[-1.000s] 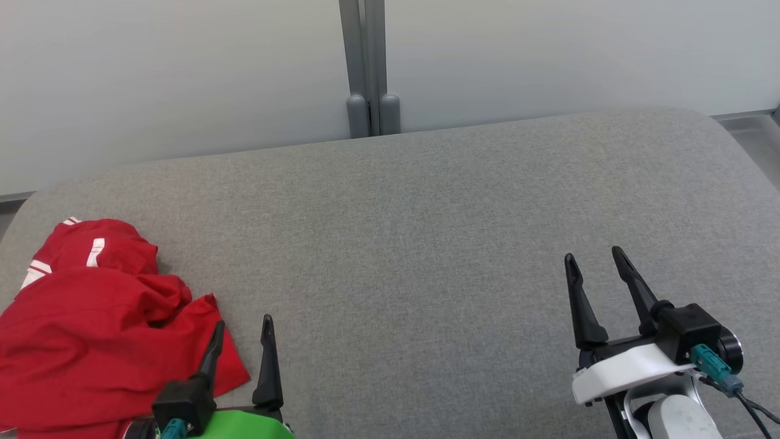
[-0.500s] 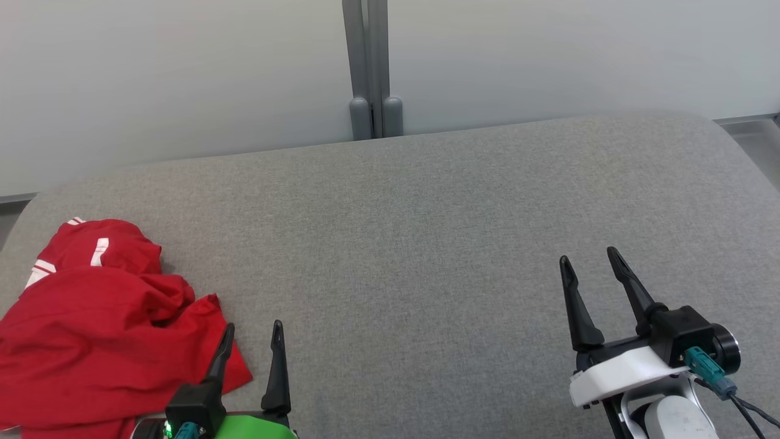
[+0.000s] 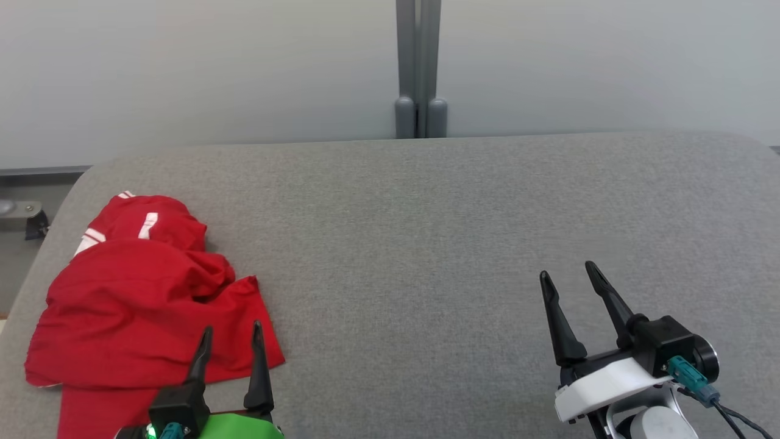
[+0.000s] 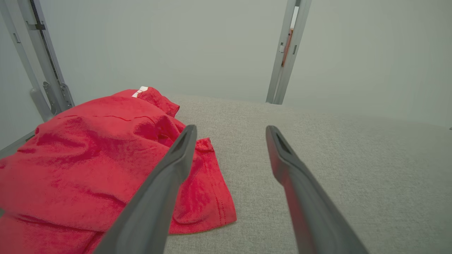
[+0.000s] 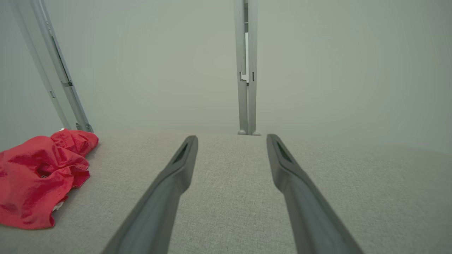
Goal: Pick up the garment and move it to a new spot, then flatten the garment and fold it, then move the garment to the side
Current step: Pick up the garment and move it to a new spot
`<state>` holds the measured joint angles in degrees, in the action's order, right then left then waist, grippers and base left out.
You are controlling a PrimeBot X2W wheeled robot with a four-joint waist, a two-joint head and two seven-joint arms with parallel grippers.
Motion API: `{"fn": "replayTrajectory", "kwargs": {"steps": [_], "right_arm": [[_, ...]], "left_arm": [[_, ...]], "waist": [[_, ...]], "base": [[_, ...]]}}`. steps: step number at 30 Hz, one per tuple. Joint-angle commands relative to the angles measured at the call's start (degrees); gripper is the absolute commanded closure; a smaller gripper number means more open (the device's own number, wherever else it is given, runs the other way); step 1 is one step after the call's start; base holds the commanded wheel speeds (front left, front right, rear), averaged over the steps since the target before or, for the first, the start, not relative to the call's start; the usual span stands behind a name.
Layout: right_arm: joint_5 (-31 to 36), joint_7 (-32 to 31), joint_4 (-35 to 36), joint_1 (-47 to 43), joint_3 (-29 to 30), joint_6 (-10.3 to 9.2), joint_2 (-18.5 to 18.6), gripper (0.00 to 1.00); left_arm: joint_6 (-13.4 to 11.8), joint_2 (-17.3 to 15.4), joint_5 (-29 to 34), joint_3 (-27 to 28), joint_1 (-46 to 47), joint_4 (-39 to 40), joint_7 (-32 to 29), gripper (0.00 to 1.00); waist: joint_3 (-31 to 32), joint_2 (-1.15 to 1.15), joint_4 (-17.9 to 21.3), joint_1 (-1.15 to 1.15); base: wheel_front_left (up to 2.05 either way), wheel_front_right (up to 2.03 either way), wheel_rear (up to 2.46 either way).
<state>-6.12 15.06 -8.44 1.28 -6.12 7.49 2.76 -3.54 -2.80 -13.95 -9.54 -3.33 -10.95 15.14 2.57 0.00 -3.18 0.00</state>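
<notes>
A crumpled red garment [image 3: 140, 299] with white stripes lies at the left end of the grey padded table [image 3: 426, 219]. It also shows in the left wrist view as a red garment [image 4: 88, 165] and, far left, in the right wrist view as a red garment [image 5: 39, 176]. My left gripper [image 3: 231, 332] stands open over the garment's near right corner, its fingers above the cloth with nothing between them. In the left wrist view the left gripper [image 4: 229, 132] has its left finger over the red hem. My right gripper [image 3: 567, 273] is open above bare table at the lower right, also seen as the right gripper [image 5: 231, 139].
A pale wall runs behind the table, with a grey upright post [image 3: 418, 67] at its middle. The table's left end [image 3: 42, 244] drops to a dark floor strip with a metal bracket [image 3: 21, 213]. Bare grey surface spans the middle and right.
The head camera has turned left, so the whole picture shifted right. The left gripper now sits over the garment's corner instead of beside it. Both grippers stay open.
</notes>
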Motion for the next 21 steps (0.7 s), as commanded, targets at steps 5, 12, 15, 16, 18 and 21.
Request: {"fn": "replayTrajectory", "kwargs": {"steps": [5, 12, 15, 16, 18, 21], "right_arm": [[-1.4, 0.2, -0.6, -1.2, -1.0, 0.01, 0.2, 0.0], [-2.7, 0.2, -1.1, -0.9, -2.8, 0.01, 0.2, 0.0], [-3.3, 0.2, -1.3, -0.7, -3.5, 0.01, 0.2, 0.0], [-3.5, 0.2, -1.3, -0.6, -3.7, 0.01, 0.2, 0.0], [-3.9, 0.2, -1.3, -0.6, -4.1, 0.01, 0.2, 0.0], [-4.2, 0.2, -1.3, -0.7, -4.5, 0.01, 0.2, 0.0]], "left_arm": [[-0.2, -0.2, 0.8, 1.2, -0.9, 0.1, 0.0, 0.0], [0.5, -0.2, 2.0, 2.1, -1.2, 0.1, 0.0, 0.0], [0.6, -0.2, 2.4, 2.5, -1.3, 0.4, 0.0, 0.0], [0.6, -0.2, 2.5, 2.7, -1.4, 0.5, 0.0, 0.0], [0.7, -0.2, 2.7, 3.0, -1.7, 0.7, 0.0, 0.0], [1.0, -0.2, 2.9, 3.2, -1.8, 0.8, 0.0, 0.0]], "waist": [[0.4, 0.0, -7.1, 0.0], [0.7, 0.0, -13.5, 0.0], [0.9, 0.0, -15.9, 0.0], [1.0, 0.0, -16.5, 0.0], [1.0, 0.0, -17.6, 0.0], [1.0, 0.0, -19.1, 0.0]], "base": [[0.0, 0.0, 0.0], [0.0, 0.0, 0.0], [0.0, 0.0, 0.0], [0.0, 0.0, 0.0], [0.0, 0.0, 0.0], [0.0, 0.0, 0.0]]}}
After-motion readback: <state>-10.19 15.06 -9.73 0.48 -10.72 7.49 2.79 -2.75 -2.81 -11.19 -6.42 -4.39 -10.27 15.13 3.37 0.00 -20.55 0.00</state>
